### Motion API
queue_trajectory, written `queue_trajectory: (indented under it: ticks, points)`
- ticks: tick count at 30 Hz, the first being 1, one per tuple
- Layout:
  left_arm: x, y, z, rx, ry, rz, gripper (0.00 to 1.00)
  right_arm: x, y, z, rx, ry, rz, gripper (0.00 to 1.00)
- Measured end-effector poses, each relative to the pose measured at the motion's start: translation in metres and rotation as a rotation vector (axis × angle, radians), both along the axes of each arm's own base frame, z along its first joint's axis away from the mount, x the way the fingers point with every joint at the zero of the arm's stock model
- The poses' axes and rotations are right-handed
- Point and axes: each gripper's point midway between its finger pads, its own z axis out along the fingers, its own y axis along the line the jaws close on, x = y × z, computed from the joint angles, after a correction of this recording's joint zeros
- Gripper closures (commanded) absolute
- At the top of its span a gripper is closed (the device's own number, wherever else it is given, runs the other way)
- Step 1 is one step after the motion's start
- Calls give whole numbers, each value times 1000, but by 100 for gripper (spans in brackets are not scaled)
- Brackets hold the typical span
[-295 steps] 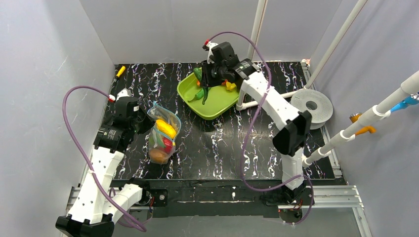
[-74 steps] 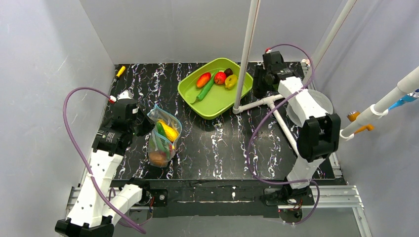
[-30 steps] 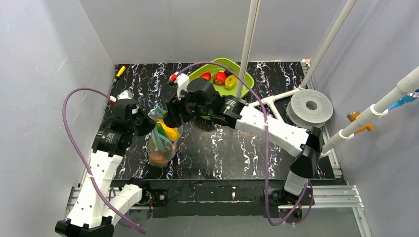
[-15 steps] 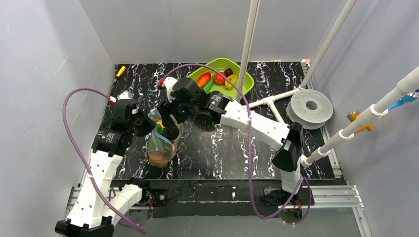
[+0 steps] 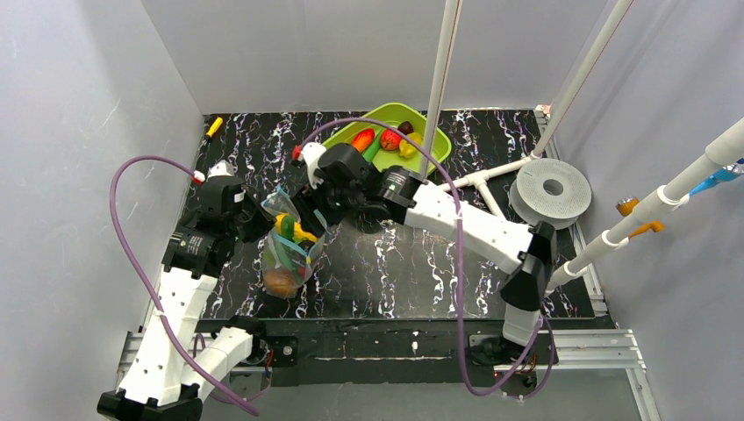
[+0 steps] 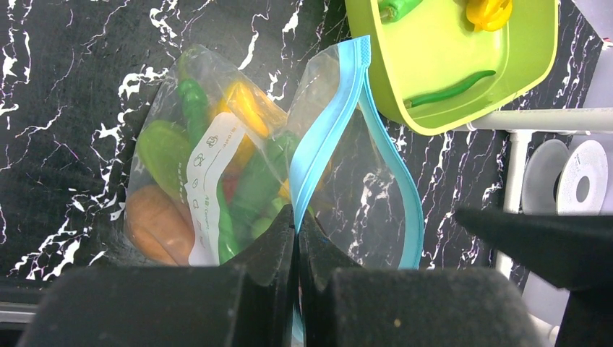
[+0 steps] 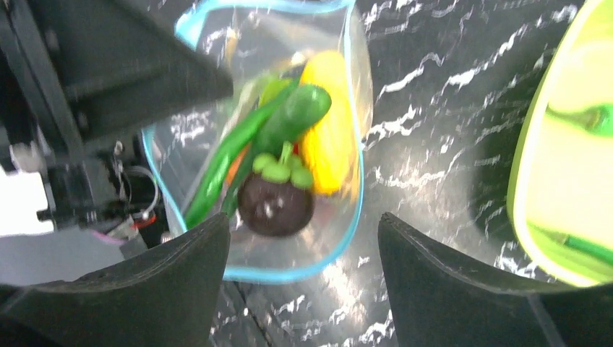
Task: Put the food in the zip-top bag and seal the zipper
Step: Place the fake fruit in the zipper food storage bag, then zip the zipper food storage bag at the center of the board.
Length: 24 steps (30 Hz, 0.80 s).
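The clear zip-top bag (image 5: 288, 254) lies on the black marbled table with its mouth open and its blue-teal zipper (image 6: 329, 123) spread in a loop. My left gripper (image 6: 296, 217) is shut on the near zipper edge and holds the mouth up. Inside the bag are a brown round fruit (image 7: 276, 206), a dark purple one, a yellow piece (image 7: 329, 134), a green pepper (image 7: 293, 116) and an orange piece (image 6: 155, 224). My right gripper (image 7: 303, 220) hovers open just above the bag mouth, with nothing between its fingers. More food lies in the lime-green tray (image 5: 434, 145): a red piece (image 5: 390, 139) and a yellow one (image 5: 408, 149).
A white pipe frame (image 5: 439, 88) rises beside the tray, with its foot on the table. A grey round disc (image 5: 551, 187) sits at the right edge. A small yellow item (image 5: 214, 126) lies at the back left corner. Grey walls close in both sides.
My right gripper swung from the tray to the bag mouth with the dark purple fruit, opened and let it drop in. It has since drawn back a little to the right. The left grip is unchanged.
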Motion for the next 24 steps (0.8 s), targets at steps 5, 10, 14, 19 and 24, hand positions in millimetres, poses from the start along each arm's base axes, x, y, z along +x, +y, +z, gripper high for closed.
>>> queue_trajectory:
  ticks: [5,10,14,19,24]
  points:
    - [0,1,0,5,-1,2,100,-36,-27,-9,-19,13,26,24]
    - [1,1,0,5,-2,2,100,-79,-28,-14,-10,6,92,37]
    - [3,0,0,4,-2,1,100,-91,-19,-18,-11,12,118,45]
    - [3,0,0,4,-3,2,100,-85,-4,-26,-25,20,103,45]
    - [3,0,1,4,-5,2,100,-81,3,-37,-50,27,90,45]
